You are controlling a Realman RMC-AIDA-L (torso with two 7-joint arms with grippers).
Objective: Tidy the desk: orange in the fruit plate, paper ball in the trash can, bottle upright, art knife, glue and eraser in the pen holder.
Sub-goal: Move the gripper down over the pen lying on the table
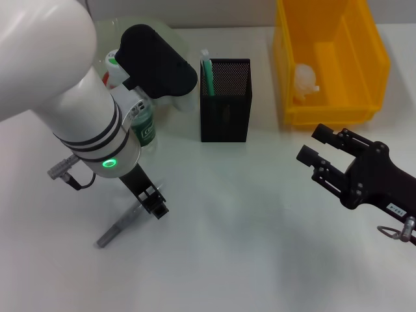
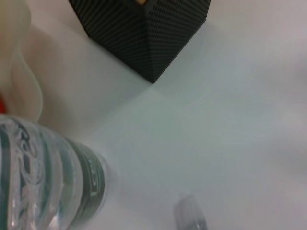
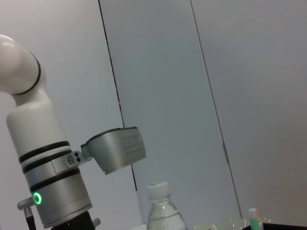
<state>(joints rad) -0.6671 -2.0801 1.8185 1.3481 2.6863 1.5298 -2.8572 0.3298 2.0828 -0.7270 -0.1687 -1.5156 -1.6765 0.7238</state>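
Closest to my head camera is my left arm, its gripper (image 1: 153,200) low over the grey art knife (image 1: 122,223) on the bench (image 1: 247,227) — fingers straddling the handle, whether they pinch it I cannot tell. Pen holder (image 1: 225,99) stands near, bottle (image 1: 144,127) upright. My right gripper (image 1: 318,151) waits apart, fingers spread, holding nothing.

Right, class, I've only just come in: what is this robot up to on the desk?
The left pincer is down over the grey art knife lying on the desk, near the upright bottle. The right pincer hovers open and empty before the yellow trash bin, which holds the paper ball. The mesh pen holder holds a green-and-white item.
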